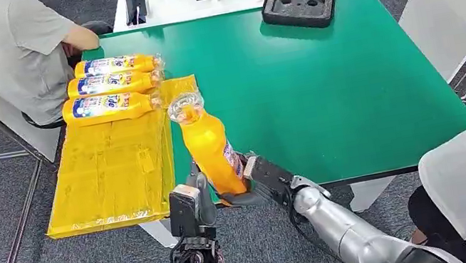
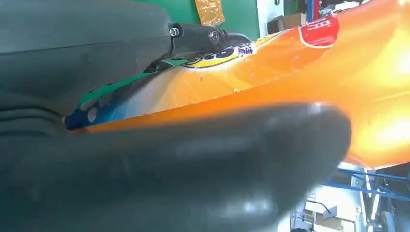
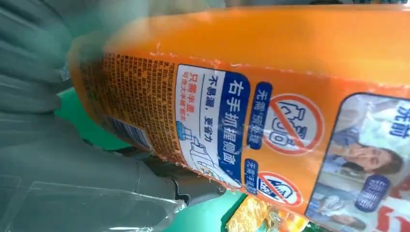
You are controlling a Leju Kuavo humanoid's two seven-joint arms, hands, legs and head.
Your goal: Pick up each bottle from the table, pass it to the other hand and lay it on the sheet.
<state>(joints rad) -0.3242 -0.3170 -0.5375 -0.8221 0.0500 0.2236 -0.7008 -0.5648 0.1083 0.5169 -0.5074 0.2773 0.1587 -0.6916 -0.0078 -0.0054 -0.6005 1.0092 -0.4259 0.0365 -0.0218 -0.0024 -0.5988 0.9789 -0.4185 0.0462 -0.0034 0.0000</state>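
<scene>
Now both hands, left hand [image 1: 189, 208] and right hand [image 1: 263, 177], hold bottle [image 1: 210, 151] at table edge [image 1: 368, 175].

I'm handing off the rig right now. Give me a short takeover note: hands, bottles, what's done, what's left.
Mid-handover. The right hand grips the orange bottle by its base, cap end tilted up and away, above the near table edge. The left hand is at the same bottle's lower part; the left wrist view shows its fingers against it, so both hands appear to hold it.
Done: three bottles lie side by side at the far end of the yellow sheet.
Left: finish the pass, then lay this bottle on the sheet beside them.
</scene>
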